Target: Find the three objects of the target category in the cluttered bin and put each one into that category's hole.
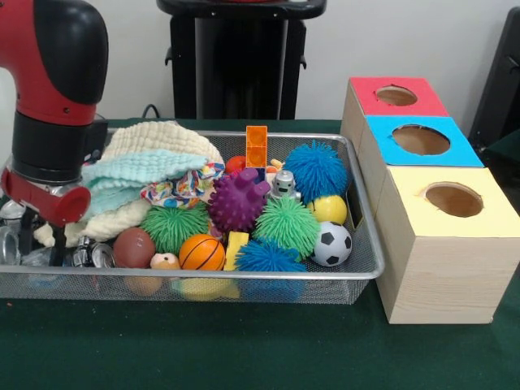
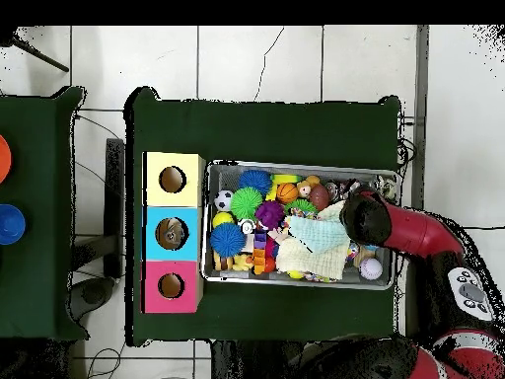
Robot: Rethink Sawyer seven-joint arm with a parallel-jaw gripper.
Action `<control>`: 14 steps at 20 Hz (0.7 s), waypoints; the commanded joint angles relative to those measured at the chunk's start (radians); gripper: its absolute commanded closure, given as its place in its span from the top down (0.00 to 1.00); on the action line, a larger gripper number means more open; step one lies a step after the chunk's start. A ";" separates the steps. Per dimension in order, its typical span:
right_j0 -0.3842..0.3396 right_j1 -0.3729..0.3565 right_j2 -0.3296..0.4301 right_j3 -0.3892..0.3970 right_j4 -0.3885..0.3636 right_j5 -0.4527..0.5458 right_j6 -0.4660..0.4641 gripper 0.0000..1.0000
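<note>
Front view: you look across the green table [image 1: 244, 349] at a wire mesh bin [image 1: 357, 272] full of toys and cloths.
Bin, near edge: you see a brown football [image 1: 132, 247], a small basketball [image 1: 201, 252], a yellow block [image 1: 236, 247], a blue spiky ball [image 1: 267, 256] and a soccer ball [image 1: 331, 244] in a row from the left corner toward the right.
Bin, middle: you find a green spiky ball [image 1: 173, 227], a purple knobbly ball [image 1: 237, 201], a second green spiky ball [image 1: 288, 223] and a yellow ball [image 1: 329, 209], with a small grey robot figure [image 1: 283, 184] just behind them.
Bin, far edge: an orange brick [image 1: 257, 146] stands upright beside a large blue spiky ball [image 1: 316, 170].
Bin, left end: a heap of cream, mint and patterned cloths [image 1: 154, 175] fills this end.
Gripper: the gripper [image 1: 36, 236] hangs low at the bin's left end, beside the cloths and among some clear, shiny items; you can tell from the front view that it is spread.
Arm: the red and black arm [image 1: 53, 89] comes down over that left end.
Boxes: three wooden boxes stand just right of the bin, each with a round hole: yellow-topped box [image 1: 455, 203] nearest, blue-topped box [image 1: 418, 140] in the middle, red-topped box [image 1: 396, 96] farthest.
Overhead view: you see the arm reaching over the bin end opposite the boxes.
</note>
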 commanded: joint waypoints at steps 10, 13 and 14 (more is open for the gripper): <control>-0.020 0.066 0.114 0.028 0.046 0.320 -0.053 1.00; -0.022 0.051 0.120 0.038 0.040 0.334 -0.056 1.00; -0.019 0.047 0.120 0.034 0.040 0.341 -0.056 1.00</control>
